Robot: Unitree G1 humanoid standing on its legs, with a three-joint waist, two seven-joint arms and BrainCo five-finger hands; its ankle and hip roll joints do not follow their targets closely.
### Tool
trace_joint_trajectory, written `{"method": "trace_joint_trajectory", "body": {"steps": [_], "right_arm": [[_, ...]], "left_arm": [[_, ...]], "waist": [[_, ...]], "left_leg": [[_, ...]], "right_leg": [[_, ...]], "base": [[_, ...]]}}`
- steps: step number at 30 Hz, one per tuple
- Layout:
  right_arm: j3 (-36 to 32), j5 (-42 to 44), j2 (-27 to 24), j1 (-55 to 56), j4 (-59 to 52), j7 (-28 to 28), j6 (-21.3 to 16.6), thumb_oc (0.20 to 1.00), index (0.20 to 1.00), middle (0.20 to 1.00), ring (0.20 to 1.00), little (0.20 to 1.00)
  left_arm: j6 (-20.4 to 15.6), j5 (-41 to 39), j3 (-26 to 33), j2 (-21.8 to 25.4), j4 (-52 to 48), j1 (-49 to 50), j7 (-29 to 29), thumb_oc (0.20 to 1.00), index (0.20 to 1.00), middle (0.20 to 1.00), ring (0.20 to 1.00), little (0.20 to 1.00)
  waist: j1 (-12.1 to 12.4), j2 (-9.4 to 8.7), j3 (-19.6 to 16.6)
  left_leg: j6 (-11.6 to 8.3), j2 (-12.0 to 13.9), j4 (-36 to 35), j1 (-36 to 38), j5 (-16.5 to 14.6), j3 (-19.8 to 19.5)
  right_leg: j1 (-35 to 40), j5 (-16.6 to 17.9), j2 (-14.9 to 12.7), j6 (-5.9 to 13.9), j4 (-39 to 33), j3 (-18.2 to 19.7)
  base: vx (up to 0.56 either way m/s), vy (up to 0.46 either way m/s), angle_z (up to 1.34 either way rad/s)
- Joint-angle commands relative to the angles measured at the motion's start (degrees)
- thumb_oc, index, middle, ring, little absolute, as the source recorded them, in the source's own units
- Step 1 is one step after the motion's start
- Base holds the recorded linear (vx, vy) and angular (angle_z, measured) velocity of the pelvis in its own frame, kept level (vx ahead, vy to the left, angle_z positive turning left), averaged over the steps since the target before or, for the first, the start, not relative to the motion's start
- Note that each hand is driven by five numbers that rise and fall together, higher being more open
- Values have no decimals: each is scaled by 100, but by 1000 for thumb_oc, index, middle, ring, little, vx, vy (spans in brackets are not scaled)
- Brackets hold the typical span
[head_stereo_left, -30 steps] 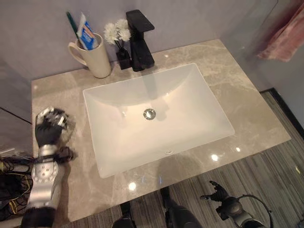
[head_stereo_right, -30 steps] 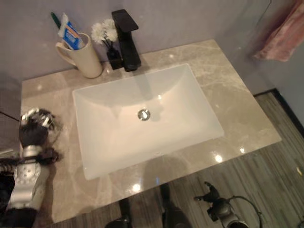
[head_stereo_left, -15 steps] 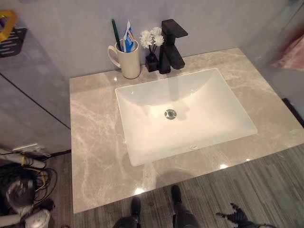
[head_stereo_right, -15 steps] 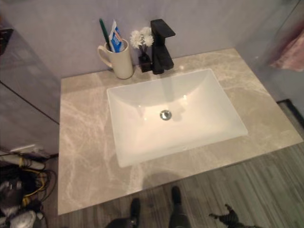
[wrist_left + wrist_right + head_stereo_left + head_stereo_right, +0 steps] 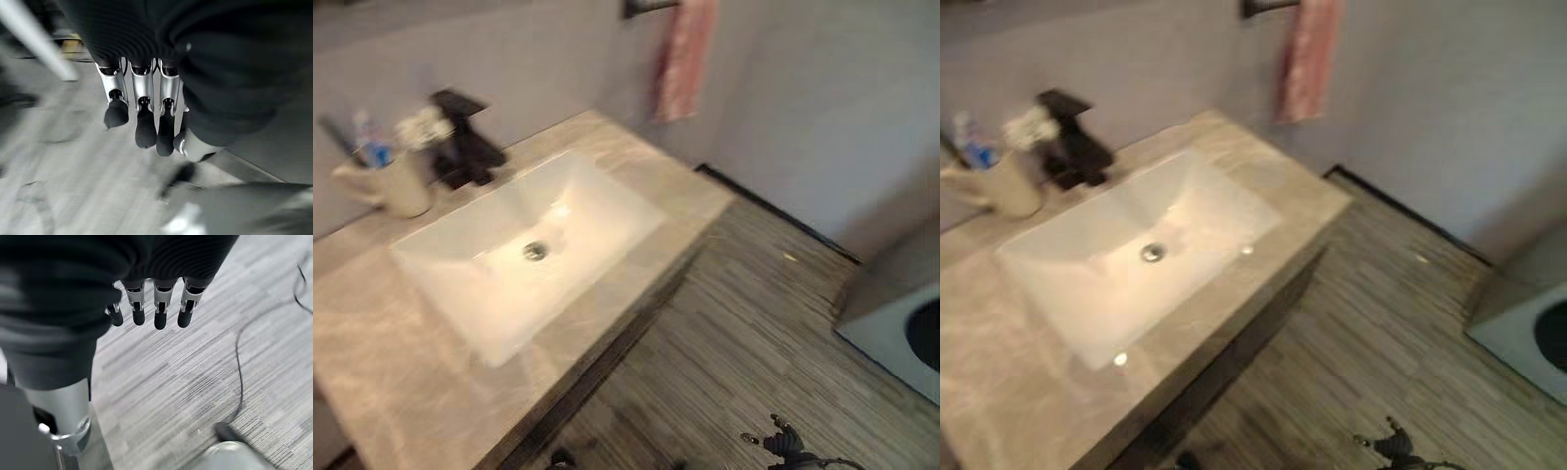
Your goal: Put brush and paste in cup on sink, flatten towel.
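1. Cup standing on the marble counter at the back corner of the white sink, just beside the black tap; well apart from both hands' fingers.
2. Brush and paste poking up out of the cup, both smeared; dark handle and blue-and-white tube barely separable, tips hard to make out.
3. Small white flowers between cup and tap, vase hidden in blur.
4. Pink towel hanging from a dark rail on the wall beyond the counter's far end; top edge cut off, folds not readable; far from any fingertip.
5. Print on the tube illegible; no other writing legible anywhere.
6. Left hand over grey floor, fingers curled and close together, holding nothing; thumb tucked beside them, partly hidden by the ribbed cover.
7. Right hand over striped wood-look floor, fingers straight, relaxed, empty; the same hand low in the left eye view, fingers spread.
8. Pale washing machine with a dark round door, cut off at the frame's edge, past the right fingertips.
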Motion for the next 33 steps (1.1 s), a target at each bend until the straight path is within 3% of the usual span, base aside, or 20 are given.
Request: {"method": "trace_joint_trajectory", "body": {"steps": [1, 3, 5, 6, 7, 8, 10, 12, 17, 18, 22, 28, 29, 30, 32, 33], "right_arm": [[59, -173, -462, 158, -63, 179, 61, 1000, 1000, 1000, 1000, 1000], [200, -254, -463, 196, 57, 214, 83, 1000, 1000, 1000, 1000, 1000], [208, -164, -503, 188, 24, 232, 68, 1000, 1000, 1000, 1000, 1000], [328, -177, -501, 73, 34, 208, 16, 1000, 1000, 1000, 1000, 1000], [439, -217, -480, -39, 104, 172, 2, 1000, 1000, 1000, 1000, 1000], [545, -225, -428, -168, 144, 161, -12, 1000, 1000, 1000, 1000, 1000], [657, -191, -344, -241, -28, 143, -44, 1000, 1000, 1000, 1000, 1000], [772, -119, -292, -337, -188, 103, -66, 1000, 1000, 1000, 1000, 1000], [765, 102, -220, -406, -455, 12, -129, 1000, 1000, 1000, 1000, 1000], [767, 225, -183, -426, -646, -11, -181, 1000, 1000, 1000, 1000, 1000], [617, 819, -107, -391, -1099, -120, -377, 1000, 1000, 1000, 1000, 1000], [443, 1380, 4, -542, -953, -161, -499, 1000, 1000, 1000, 1000, 1000], [354, 1595, 38, -645, -903, -145, -526, 1000, 1000, 1000, 1000, 1000], [340, 1632, 56, -650, -927, -103, -521, 1000, 1000, 1000, 1000, 1000], [309, 1628, 132, -650, -909, -111, -499, 1000, 1000, 1000, 1000, 1000], [309, 1628, 132, -651, -909, -111, -499, 1000, 1000, 1000, 1000, 1000]], "left_arm": [[101, -57, 330, 93, 284, -350, -213, 200, 200, 200, 200, 200], [71, 52, 119, 99, 154, -520, -157, 200, 200, 200, 200, 200], [24, 153, -70, 32, 52, -590, -49, 200, 200, 200, 200, 200], [-29, 62, -154, -24, 7, -717, 67, 200, 200, 200, 200, 200], [-61, 38, -243, -59, -32, -800, 148, 325, 325, 325, 325, 325], [-83, 6, -301, -82, -59, -869, 215, 548, 548, 548, 548, 548], [-172, -60, -400, -99, -243, -976, 380, 900, 900, 900, 900, 900], [-250, -152, -534, -108, -544, -1104, 528, 1000, 1000, 1000, 1000, 1000], [-393, -411, -665, -239, -885, -1282, 652, 1000, 1000, 1000, 1000, 1000], [-458, -589, -724, -288, -1072, -1392, 683, 1000, 1000, 1000, 1000, 1000], [-669, -874, -962, -322, -1721, -1595, 880, 1000, 1000, 1000, 1000, 1000], [-881, -1114, -1068, -245, -2460, -1581, 927, 1000, 1000, 1000, 1000, 1000], [-906, -1139, -1119, -166, -2754, -1572, 943, 1000, 1000, 1000, 1000, 1000], [-886, -1129, -1139, -113, -2898, -1545, 919, 1000, 1000, 1000, 1000, 1000], [-830, -1000, -1198, -37, -3075, -1459, 923, 1000, 1000, 1000, 1000, 1000], [-830, -1000, -1198, -37, -3075, -1459, 923, 1000, 1000, 1000, 1000, 1000]], "waist": [[-162, 229, 242], [-231, 319, 288], [-193, 363, 407], [-63, 299, 525], [7, 274, 572], [66, 260, 602], [97, 274, 606], [75, 332, 562], [41, 452, 552], [-33, 521, 537], [-217, 665, 513], [-303, 701, 489], [-292, 733, 515], [-289, 741, 556], [-304, 658, 692], [-299, 665, 677]], "left_leg": [[-514, 381, -271, -768, 749, -1185], [-686, 653, -383, -715, 1028, -1305], [-677, 661, -338, -768, 1119, -1788], [-637, 352, -192, -858, 946, -2830], [-597, 148, -79, -902, 813, -3280], [-569, -44, 28, -903, 695, -3558], [-497, -316, 184, -838, 508, -3724], [-423, -453, 222, -759, 413, -3638], [-311, -719, 135, -638, 311, -3646], [-256, -859, 68, -603, 283, -3592], [-201, -948, -55, -643, 354, -3495], [-115, -1037, 252, -539, -12, -3413], [-11, -1064, 276, -487, -114, -3434], [76, -1078, 251, -433, -152, -3456], [273, -1218, 223, -283, -275, -3409], [270, -1209, 219, -299, -269, -3405]], "right_leg": [[222, 84, 392, 89, -745, 547], [139, -62, 721, -27, -793, 743], [108, -6, 964, -170, -961, 927], [111, 39, 1135, -235, -1079, 1215], [105, 65, 1213, -252, -1085, 1392], [107, 83, 1295, -269, -1082, 1550], [105, 98, 1417, -311, -1047, 1769], [79, 90, 1505, -352, -1007, 1902], [114, 59, 1582, -385, -998, 2003], [130, 52, 1616, -379, -977, 2037], [146, -25, 1635, -380, -840, 2084], [234, -200, 1565, -353, -704, 2316], [105, -269, 1540, -279, -112, 2389], [-132, -166, 1517, -170, 451, 2360], [-660, 772, 1336, 239, 1646, 2317], [-674, 788, 1346, 237, 1632, 2319]], "base": [[-92, -400, -142], [-115, -424, -98], [-157, -419, -80], [-157, -487, -125], [-54, -448, -143], [0, -301, -154], [30, -213, -152], [62, -143, -117], [49, -48, -95], [84, -5, -27], [142, 54, -12], [195, 124, -20], [188, 155, -17], [240, 195, -8], [146, 117, -20], [262, 164, -35]]}}
